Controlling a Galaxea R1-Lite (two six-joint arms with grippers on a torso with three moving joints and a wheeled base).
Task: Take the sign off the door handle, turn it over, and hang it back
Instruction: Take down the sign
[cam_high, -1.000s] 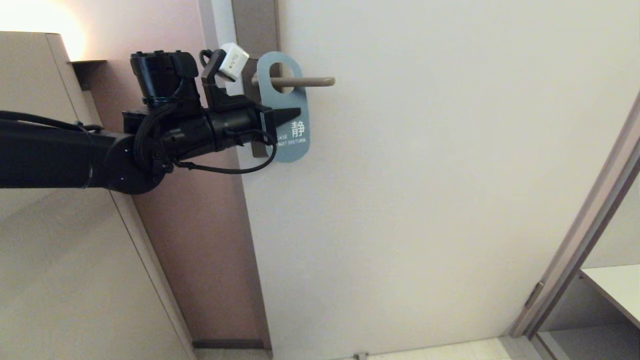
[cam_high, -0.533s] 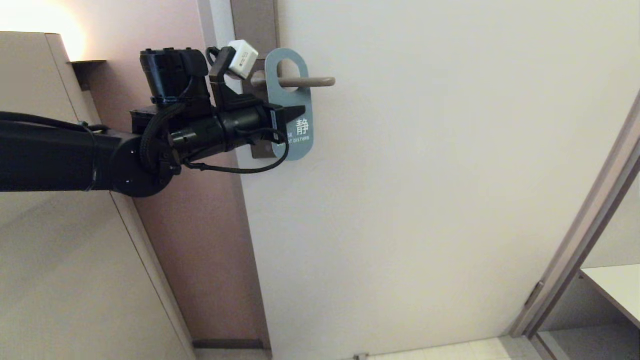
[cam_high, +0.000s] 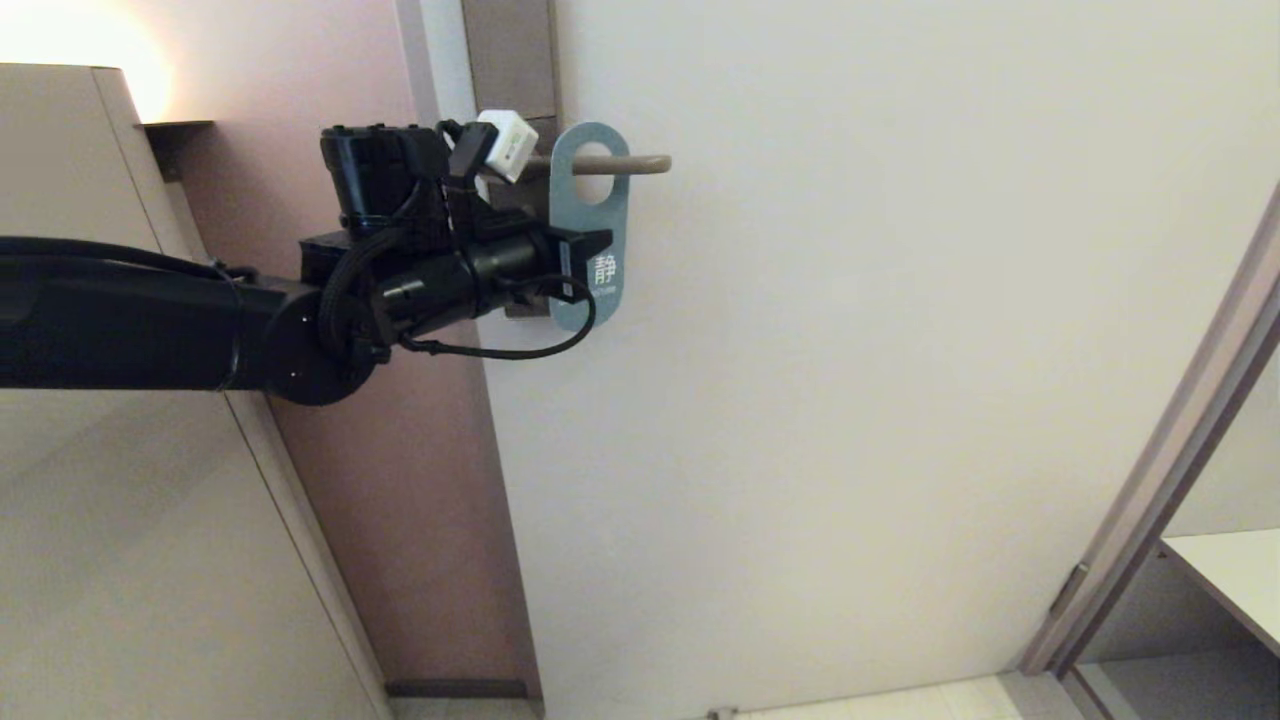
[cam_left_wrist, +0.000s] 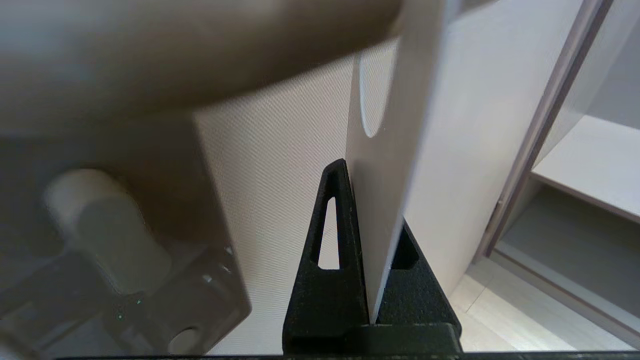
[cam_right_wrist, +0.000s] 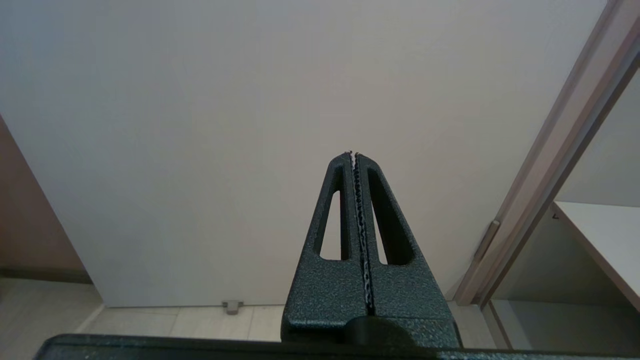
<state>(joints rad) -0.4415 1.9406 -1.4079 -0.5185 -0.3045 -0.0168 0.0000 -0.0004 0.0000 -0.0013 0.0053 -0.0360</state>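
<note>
Sign could snag on the lever tip.
Our left pincer (cam_high: 590, 250) clamps the sign (cam_high: 590, 225), hole around the door handle (cam_high: 620, 164); a tilted pull may jam it. Right pincer (cam_right_wrist: 354, 155) parked, closed.

Count, head view:
- 1 sign (cam_high: 589, 228), blue face out, 1 oval hole, threaded on the handle at 12 o'clock of frame.
- 1 door handle (cam_high: 625, 164), a single lever; 1 backplate (cam_high: 510, 50) behind it.
- 1 door (cam_high: 850, 380).
- 1 left gripper (cam_high: 590, 245) at 11 o'clock, its 2 jaws clamped on the sign's edge; the left wrist view shows the same pair with the sign (cam_left_wrist: 385, 165) between them.
- 1 right gripper (cam_right_wrist: 354, 155), seen in the right wrist view only, 2 jaws pressed together with nothing between.
- 1 white wrist camera block (cam_high: 507, 143) on the left arm.
- 1 shelf (cam_high: 1235, 580) at 4 o'clock.
- 1 cabinet (cam_high: 100, 520) at 8 o'clock.
</note>
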